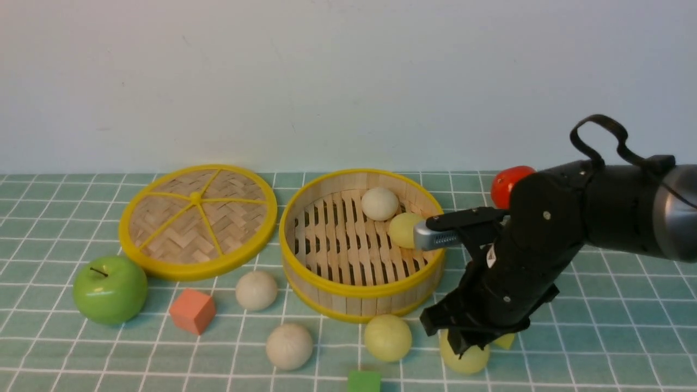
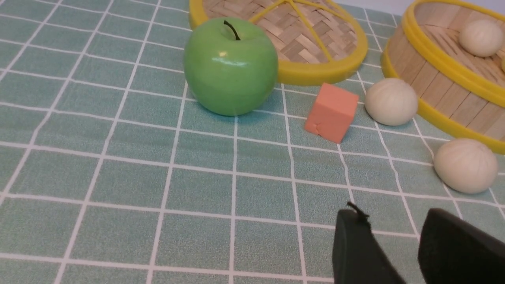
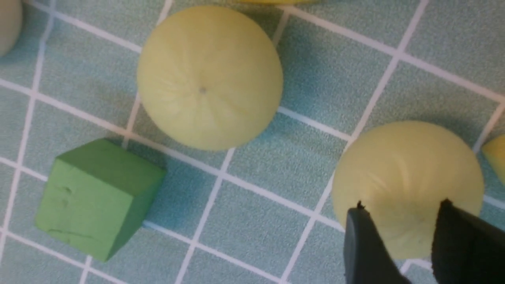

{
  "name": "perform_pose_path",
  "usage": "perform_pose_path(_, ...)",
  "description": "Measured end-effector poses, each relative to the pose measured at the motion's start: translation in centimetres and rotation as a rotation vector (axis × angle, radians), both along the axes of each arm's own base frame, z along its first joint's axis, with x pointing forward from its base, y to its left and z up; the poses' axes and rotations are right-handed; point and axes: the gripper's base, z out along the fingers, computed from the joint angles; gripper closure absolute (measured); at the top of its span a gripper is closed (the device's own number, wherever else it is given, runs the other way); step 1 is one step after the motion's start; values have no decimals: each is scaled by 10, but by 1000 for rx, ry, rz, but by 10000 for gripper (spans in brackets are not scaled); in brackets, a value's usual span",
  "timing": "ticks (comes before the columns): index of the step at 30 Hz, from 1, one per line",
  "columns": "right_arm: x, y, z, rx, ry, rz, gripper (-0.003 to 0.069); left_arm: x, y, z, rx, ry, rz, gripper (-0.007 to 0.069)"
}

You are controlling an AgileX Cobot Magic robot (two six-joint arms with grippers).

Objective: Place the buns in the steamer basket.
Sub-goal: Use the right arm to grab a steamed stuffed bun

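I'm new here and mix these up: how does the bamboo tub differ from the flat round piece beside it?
The steamer basket has upright slat walls and a slatted floor; the lid is flat and woven, with yellow spokes. The steamer basket holds an off-white bun and a yellow-green bun; the lid carries nothing. Both are round with yellow rims.

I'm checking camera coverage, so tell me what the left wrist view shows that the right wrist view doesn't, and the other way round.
Only left wrist: apple, lid, orange cube, basket holding a white bun, two more white buns on the cloth, left fingers. Only right wrist: green cube, two yellow-green buns, right fingers at one. Both: the cloth; a pale sliver at the right wrist view's edge may be one of those white buns.
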Motion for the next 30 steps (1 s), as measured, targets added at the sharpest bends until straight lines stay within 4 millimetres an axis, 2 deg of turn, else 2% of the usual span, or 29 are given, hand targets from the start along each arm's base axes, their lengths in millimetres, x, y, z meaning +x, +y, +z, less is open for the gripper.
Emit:
perform_pose_path(9,5,-1,-4,-28,-37,-1,401,0,0,0,0,0,0,386)
perform_pose_path(14,10,-1,-14,-47,-43,-13,405,0,0,0,0,0,0,386)
perform_pose_path(18,10,-1,-17,-52,-40,-14,465,0,0,0,0,0,0,386)
perform_pose_path(25,10,-1,-17,-54,-40,-12,651,0,0,0,0,0,0,386)
perform_pose_path(30,9,-2,-13,-51,-44,-12,659,0,0,0,0,0,0,386)
